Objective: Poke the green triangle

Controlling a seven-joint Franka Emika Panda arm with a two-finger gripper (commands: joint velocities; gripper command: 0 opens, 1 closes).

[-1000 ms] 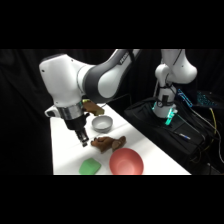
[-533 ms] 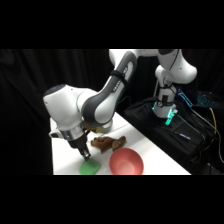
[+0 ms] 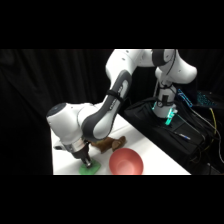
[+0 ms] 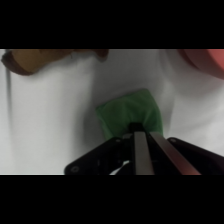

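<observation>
The green triangle (image 3: 90, 169) lies flat near the table's front edge, left of the red bowl. In the wrist view the green triangle (image 4: 130, 113) fills the middle of the picture. My gripper (image 3: 87, 162) comes straight down onto it, and its tip touches the block's top. From the wrist, the gripper (image 4: 141, 134) shows its two fingers pressed together with no gap, their tips meeting the block's near edge. Nothing is held between them.
A red bowl (image 3: 126, 161) stands right of the block, its rim (image 4: 206, 60) at the wrist view's upper right. A brown lumpy toy (image 3: 109, 145) lies behind the block, also seen as the brown toy (image 4: 35, 59). A black case (image 3: 165, 131) sits at the table's right.
The arm has swung down and toward the table's front left. The gripper dropped from left of the brown toy onto the green block.
</observation>
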